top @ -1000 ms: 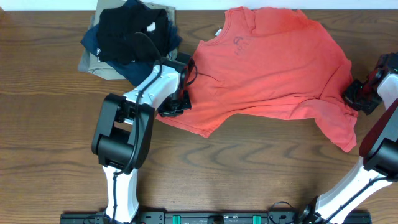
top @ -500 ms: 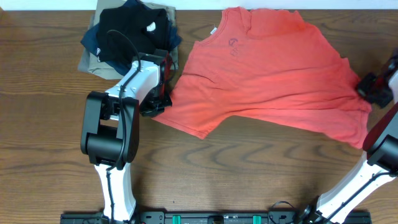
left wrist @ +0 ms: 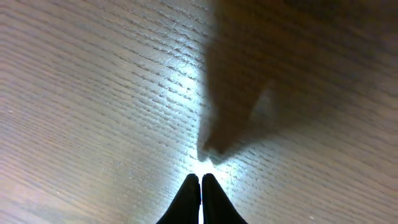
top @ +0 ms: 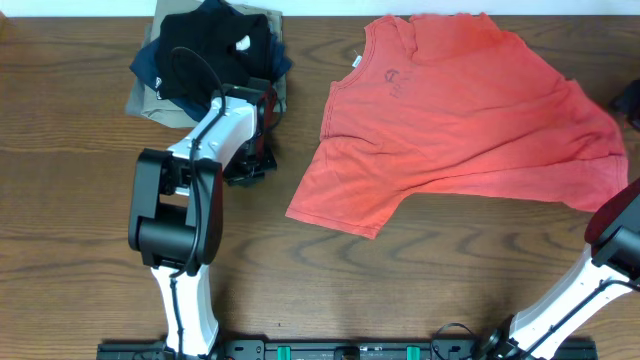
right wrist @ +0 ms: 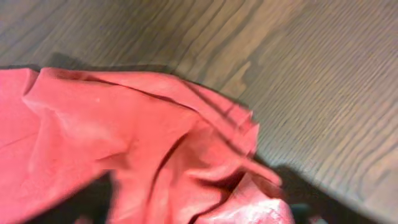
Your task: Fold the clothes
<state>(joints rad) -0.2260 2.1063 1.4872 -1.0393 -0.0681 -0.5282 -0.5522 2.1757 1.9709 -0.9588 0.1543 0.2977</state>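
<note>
The left arm (top: 225,130) has white links, black joints, a black tool (left wrist: 200,178).

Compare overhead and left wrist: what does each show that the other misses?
Overhead only: the red-orange T-shirt lying mostly flat, and the pile of dark garments to one side of it. Left wrist only: the left gripper shut, tips together, nothing held. Both: the bare wooden table under that gripper.
</note>
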